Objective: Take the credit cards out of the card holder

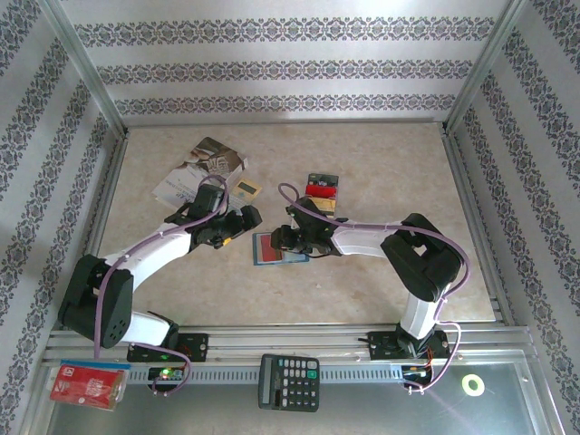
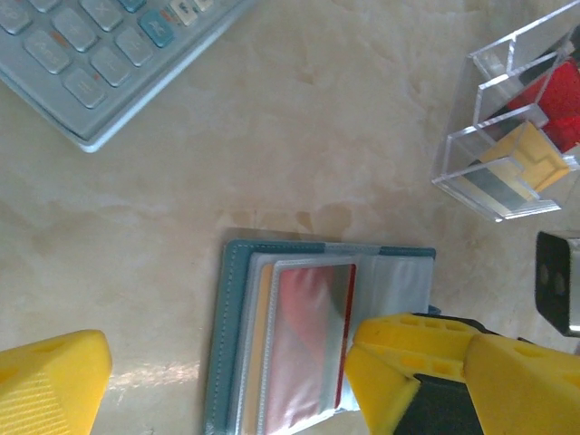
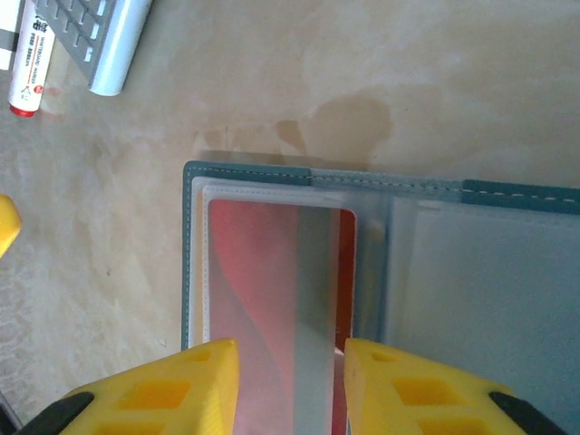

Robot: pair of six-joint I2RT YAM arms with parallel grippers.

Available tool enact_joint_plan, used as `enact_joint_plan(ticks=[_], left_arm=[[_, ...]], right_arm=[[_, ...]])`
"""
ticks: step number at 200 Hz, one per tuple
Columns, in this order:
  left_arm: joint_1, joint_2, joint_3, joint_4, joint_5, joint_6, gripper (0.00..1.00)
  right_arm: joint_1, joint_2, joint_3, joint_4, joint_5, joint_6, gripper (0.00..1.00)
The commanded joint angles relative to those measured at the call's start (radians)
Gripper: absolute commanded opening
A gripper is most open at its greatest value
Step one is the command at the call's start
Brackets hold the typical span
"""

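The blue card holder (image 1: 269, 248) lies open on the table between both grippers. A red card (image 3: 272, 272) sits inside its top clear sleeve, and a tan card edge (image 2: 263, 335) shows in the sleeve beneath. My right gripper (image 3: 290, 362) is open just over the holder (image 3: 193, 263), its yellow fingers (image 3: 186, 385) straddling the red card. My left gripper (image 2: 227, 362) is open wide. Both of its fingers (image 2: 408, 367) are off to the left.
A clear acrylic stand (image 1: 323, 188) behind the holder has red, black and gold cards in it (image 2: 521, 136). A small silver calculator (image 1: 246, 188), a marker (image 3: 30, 59) and brochures (image 1: 195, 170) lie at back left. At the front rail sit a black calculator (image 1: 288, 381) and a red packet (image 1: 86, 382).
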Motion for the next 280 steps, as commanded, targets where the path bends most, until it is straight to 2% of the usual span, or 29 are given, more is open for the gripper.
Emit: enact_joint_plan(ticks=[1,20,54,108,127,153,173,232,280], left_arm=[[-0.011,0.032,-0.033,0.120,0.070,-0.045,0.98],[-0.031,0.071,-0.024,0.163,0.105,-0.069,0.93],[-0.063,0.130,0.009,0.140,0.126,-0.069,0.78],[-0.108,0.159,0.046,0.032,0.055,-0.031,0.64],[-0.119,0.165,0.056,0.018,0.053,-0.023,0.55],[-0.131,0.172,0.069,-0.009,0.036,-0.009,0.38],[-0.137,0.189,0.072,-0.001,0.046,-0.013,0.29],[-0.139,0.238,0.090,-0.047,0.002,0.036,0.18],[-0.140,0.265,0.103,-0.066,0.003,0.060,0.13]], right_arm=[[-0.013,0.011,-0.017,-0.023,0.029,0.017,0.35],[-0.018,0.021,-0.024,-0.020,0.031,0.026,0.33],[-0.034,0.021,-0.043,0.006,0.018,0.036,0.30],[-0.045,0.029,-0.033,0.025,-0.020,0.021,0.25],[-0.049,0.027,-0.033,0.035,-0.030,0.024,0.25],[-0.055,0.027,-0.042,0.061,-0.044,0.034,0.24],[-0.062,0.024,-0.052,0.079,-0.055,0.041,0.23],[-0.074,0.010,-0.064,0.101,-0.067,0.038,0.19],[-0.077,0.024,-0.052,0.106,-0.078,0.032,0.14]])
